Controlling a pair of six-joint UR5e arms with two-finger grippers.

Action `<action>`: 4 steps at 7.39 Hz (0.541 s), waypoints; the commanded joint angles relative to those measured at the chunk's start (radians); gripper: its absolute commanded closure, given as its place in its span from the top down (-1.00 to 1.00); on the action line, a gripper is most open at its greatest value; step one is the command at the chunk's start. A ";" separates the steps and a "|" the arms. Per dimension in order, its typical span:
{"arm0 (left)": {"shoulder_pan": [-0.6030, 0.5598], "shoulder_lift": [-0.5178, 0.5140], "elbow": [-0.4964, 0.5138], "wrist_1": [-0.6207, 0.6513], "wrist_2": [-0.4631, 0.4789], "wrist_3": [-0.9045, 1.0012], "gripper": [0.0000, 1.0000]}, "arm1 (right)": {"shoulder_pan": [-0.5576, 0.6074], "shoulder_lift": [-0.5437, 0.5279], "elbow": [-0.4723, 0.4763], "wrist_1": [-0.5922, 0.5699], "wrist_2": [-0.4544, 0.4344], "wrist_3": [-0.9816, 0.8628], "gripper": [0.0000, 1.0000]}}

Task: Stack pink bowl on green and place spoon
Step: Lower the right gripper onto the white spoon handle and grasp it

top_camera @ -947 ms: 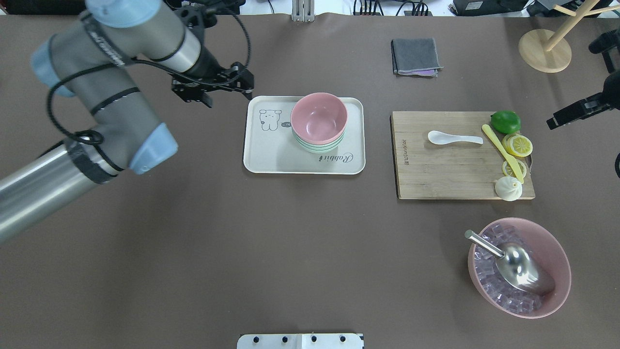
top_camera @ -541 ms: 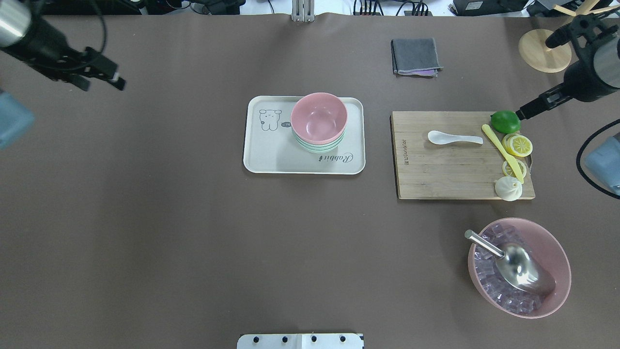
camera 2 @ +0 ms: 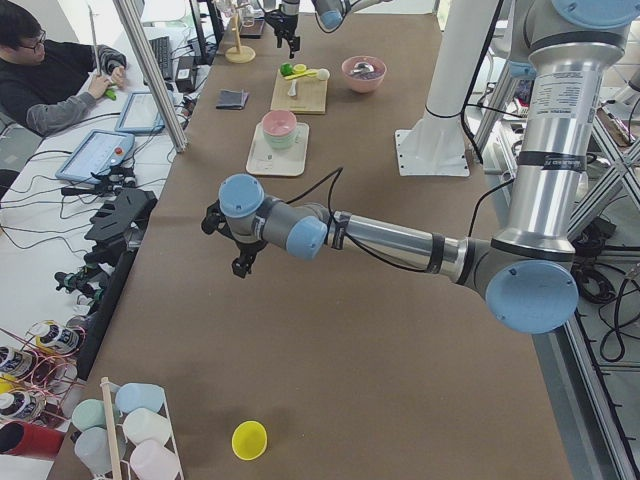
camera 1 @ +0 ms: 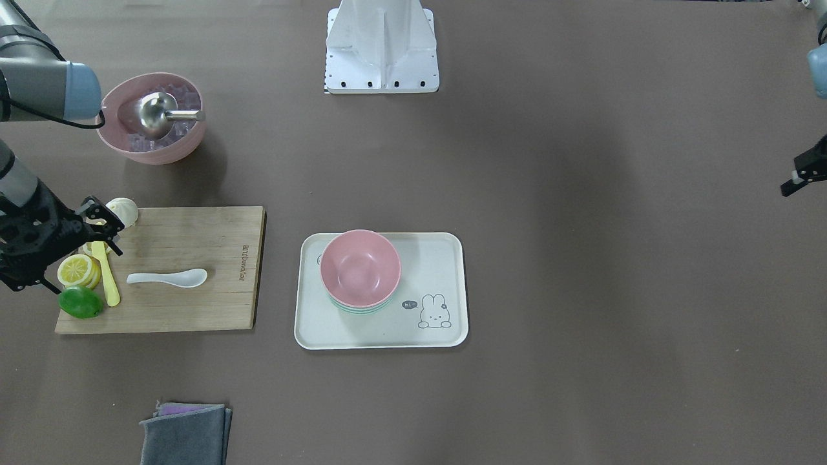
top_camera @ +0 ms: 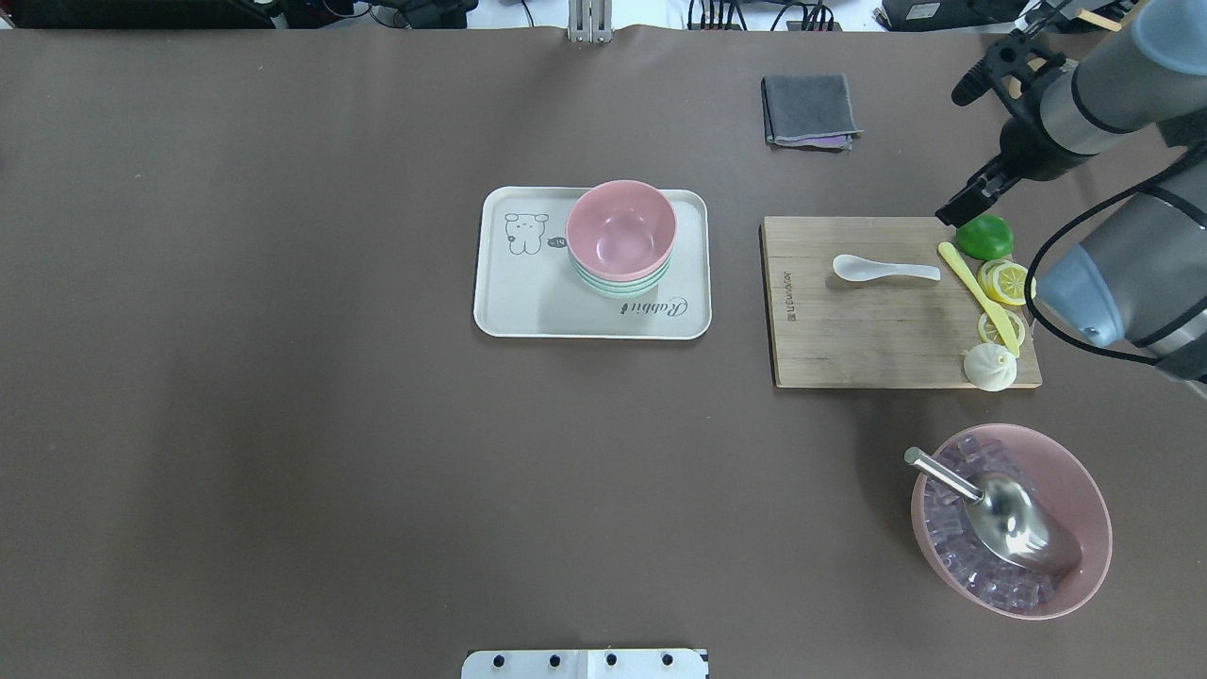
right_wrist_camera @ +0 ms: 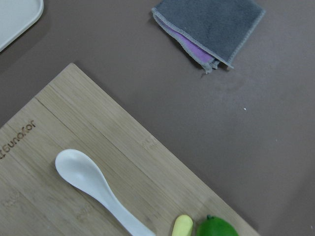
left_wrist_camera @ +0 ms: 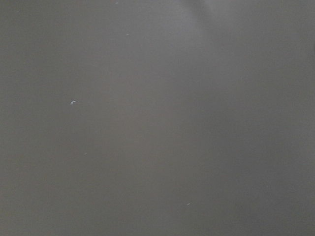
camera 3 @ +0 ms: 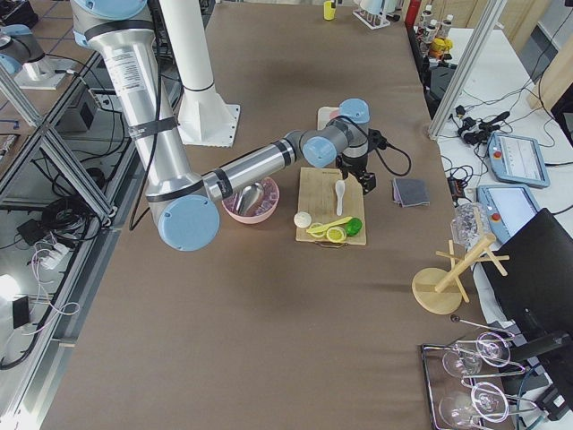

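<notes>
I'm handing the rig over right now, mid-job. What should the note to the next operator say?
Right hand: looks open and empty, above the far right corner of the cutting board, beside the lime.
Left hand: out at the table's left side, away from everything; I cannot tell if it is open or shut.
Things: pink bowl sits nested on the green bowl on the tray. White spoon lies flat on the cutting board, untouched.
Done: stacking.
Left: grasp the spoon, likely with the right hand, and place it, presumably in the pink bowl.
</notes>
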 commanded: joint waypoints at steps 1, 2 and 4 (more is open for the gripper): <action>-0.100 0.019 0.024 0.154 -0.001 0.288 0.99 | -0.037 0.039 -0.222 0.270 0.014 -0.102 0.99; -0.111 0.019 0.013 0.189 -0.001 0.304 0.99 | -0.047 0.040 -0.246 0.293 0.041 -0.142 0.96; -0.111 0.024 0.013 0.192 -0.001 0.301 0.99 | -0.067 0.028 -0.233 0.298 0.070 -0.186 0.85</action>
